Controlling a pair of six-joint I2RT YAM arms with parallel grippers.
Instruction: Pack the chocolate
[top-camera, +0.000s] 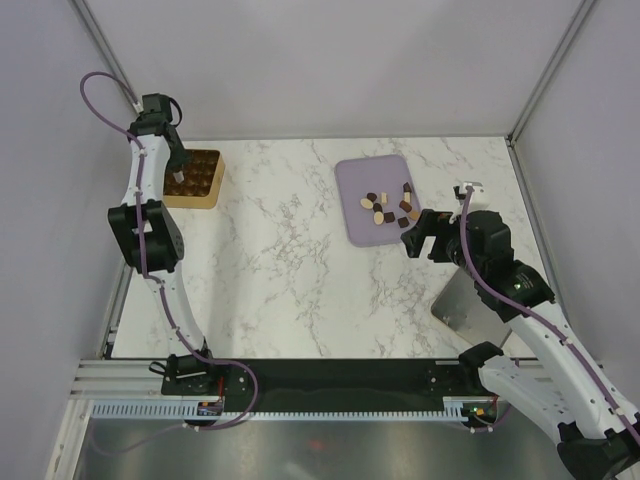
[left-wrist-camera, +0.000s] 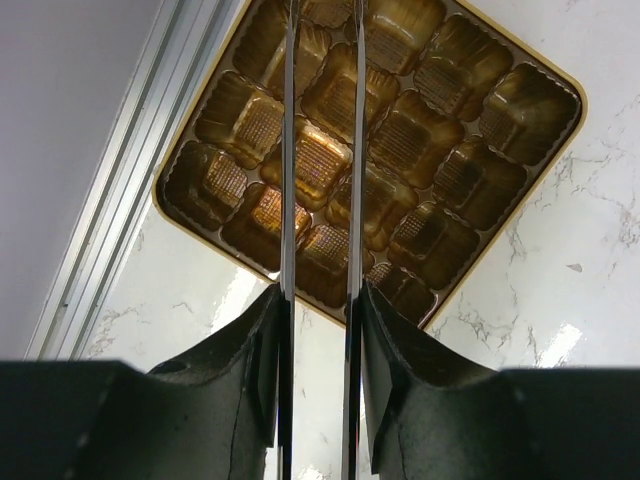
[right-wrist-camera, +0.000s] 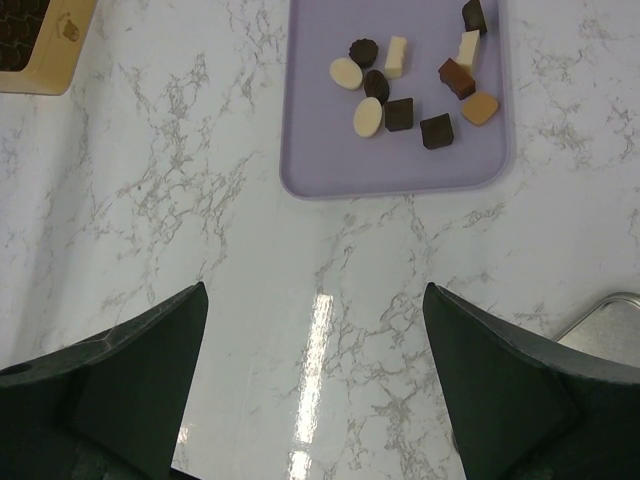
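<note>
You'll find the small brown, tan and cream chocolate pieces (top-camera: 385, 205) on the flat lilac plastic tray (top-camera: 355, 175), right of centre on the white marble table (top-camera: 290, 280); the golden compartmented box (top-camera: 207, 190) sits far left.

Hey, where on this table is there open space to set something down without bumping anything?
The widest bare marble lies between the golden box and the lilac tray, down to the near edge. Crowded: the tray's middle and right, with the chocolates and the right gripper beside it, and the box, under the left gripper.
</note>
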